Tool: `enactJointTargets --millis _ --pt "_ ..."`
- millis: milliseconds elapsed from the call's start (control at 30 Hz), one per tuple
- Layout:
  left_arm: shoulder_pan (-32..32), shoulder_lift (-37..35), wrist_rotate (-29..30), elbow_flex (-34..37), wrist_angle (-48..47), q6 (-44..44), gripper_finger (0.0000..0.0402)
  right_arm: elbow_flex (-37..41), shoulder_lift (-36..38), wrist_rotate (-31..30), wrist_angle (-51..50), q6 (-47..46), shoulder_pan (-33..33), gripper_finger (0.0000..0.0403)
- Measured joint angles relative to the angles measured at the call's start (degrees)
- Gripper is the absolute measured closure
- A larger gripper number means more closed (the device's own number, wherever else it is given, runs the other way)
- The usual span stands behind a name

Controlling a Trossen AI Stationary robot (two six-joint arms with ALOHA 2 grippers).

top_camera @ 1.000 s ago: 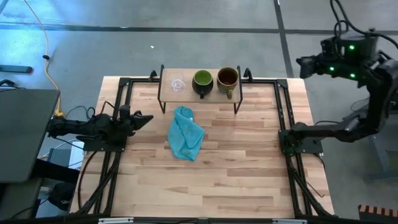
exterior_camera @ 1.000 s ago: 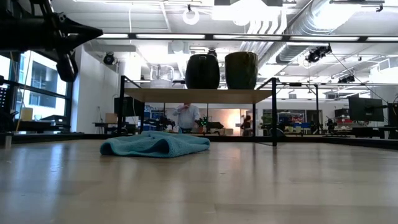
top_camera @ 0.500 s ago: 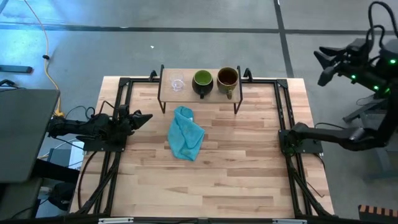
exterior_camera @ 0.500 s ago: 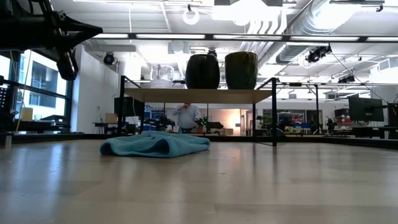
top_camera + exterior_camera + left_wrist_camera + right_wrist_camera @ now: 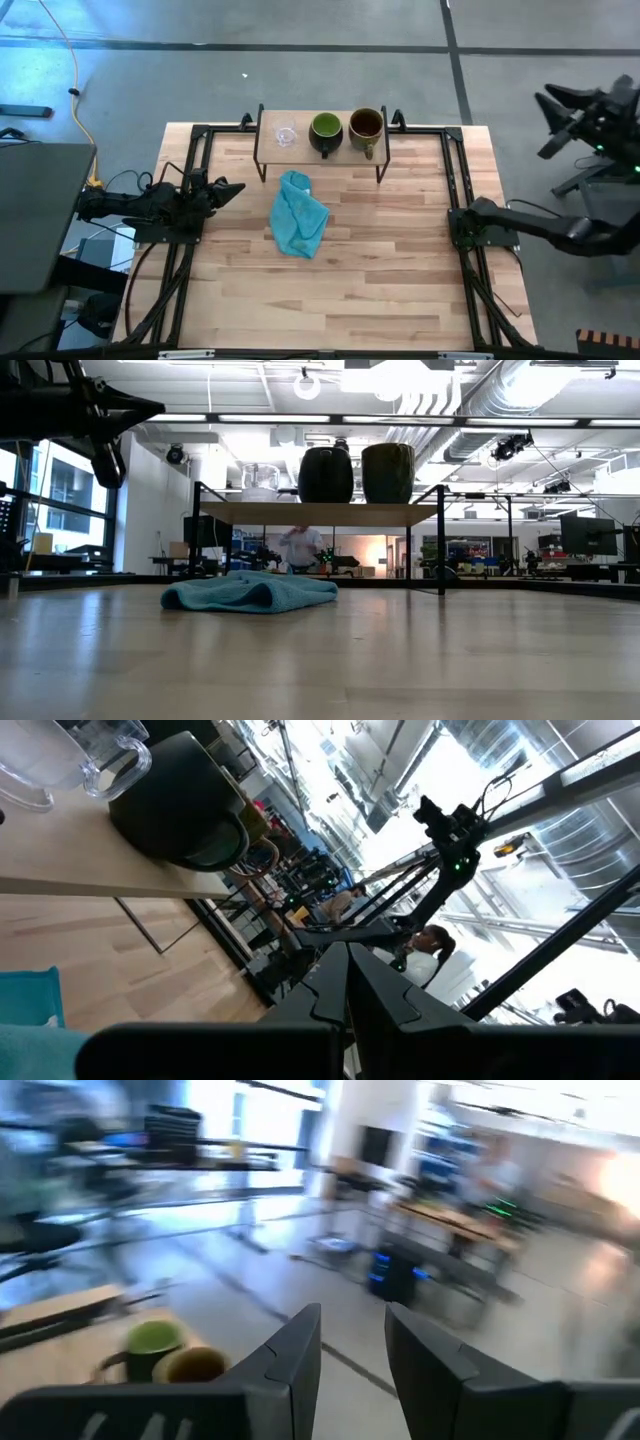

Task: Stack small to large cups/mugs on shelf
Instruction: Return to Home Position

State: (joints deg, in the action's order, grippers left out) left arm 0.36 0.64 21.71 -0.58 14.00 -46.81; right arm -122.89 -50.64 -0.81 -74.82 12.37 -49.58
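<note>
The shelf (image 5: 303,141) stands at the top centre of the high view, at the far edge of the surface (image 5: 400,260). It carries all three vessels in a row. The tiny clear glass cup (image 5: 286,134) is on the left, the dark green mug (image 5: 325,128) sits in the middle, and the slightly larger brown mug (image 5: 366,124) is on the right. The two mugs stand just beside each other, while the glass cup stands a little apart from them. In the low view the same row stands upright on the board, with the glass cup (image 5: 260,477), green mug (image 5: 325,475) and brown mug (image 5: 388,473) from left to right. A person (image 5: 298,547) shows in the room beyond, under the shelf. A crumpled teal cloth (image 5: 300,215) lies on the surface below the shelf, in the centre of the frame. The left hand (image 5: 238,188) is held well above the surface at its left edge, its fingers clenched together on nothing and pointing toward the cloth. The right hand (image 5: 548,122) hangs at the upper right of the frame, off the surface and well apart from the shelf. Its fingers are released and spread, grasping nothing. Its own wrist view shows a clear gap between the two fingers (image 5: 300,1350).
</note>
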Motion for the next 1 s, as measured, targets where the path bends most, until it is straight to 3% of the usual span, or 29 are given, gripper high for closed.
enactJointTargets --millis 133,233,300,367,433,567,800,1000 --pt "-0.02 0.01 0.02 0.00 0.00 -0.01 0.0401 0.02 2.07 -16.05 -3.51 -9.12 0.00 0.0297" --pt "-0.01 0.00 0.02 0.00 -0.09 0.00 0.0401 0.02 3.52 -28.13 -10.22 -23.62 0.00 0.0297" --pt "-0.02 0.00 0.01 0.00 -0.69 -0.02 0.0401 0.00 4.58 -32.88 -13.85 -30.29 0.04 0.0297" --pt "0.00 0.02 -0.36 0.00 -0.90 -0.19 0.0401 0.02 5.71 -33.91 -15.30 -29.62 0.35 0.0297" --pt "-0.02 0.00 -1.46 0.00 -0.86 -1.62 0.0401 0.00 6.77 -30.34 -14.42 -25.23 0.50 0.0297" --pt "-0.02 0.02 -1.75 0.00 -0.87 -3.12 0.0401 0.02 8.61 -17.37 -10.33 -17.66 0.48 0.0297" --pt "-0.01 0.02 -0.17 0.00 -0.87 -2.51 0.0401 0.02 11.53 -9.14 -7.24 -13.28 0.48 0.0297" --pt "-0.01 0.02 -0.02 0.00 -2.28 -2.51 0.0401 2.35 13.25 9.24 -6.32 -8.94 0.48 0.0297"
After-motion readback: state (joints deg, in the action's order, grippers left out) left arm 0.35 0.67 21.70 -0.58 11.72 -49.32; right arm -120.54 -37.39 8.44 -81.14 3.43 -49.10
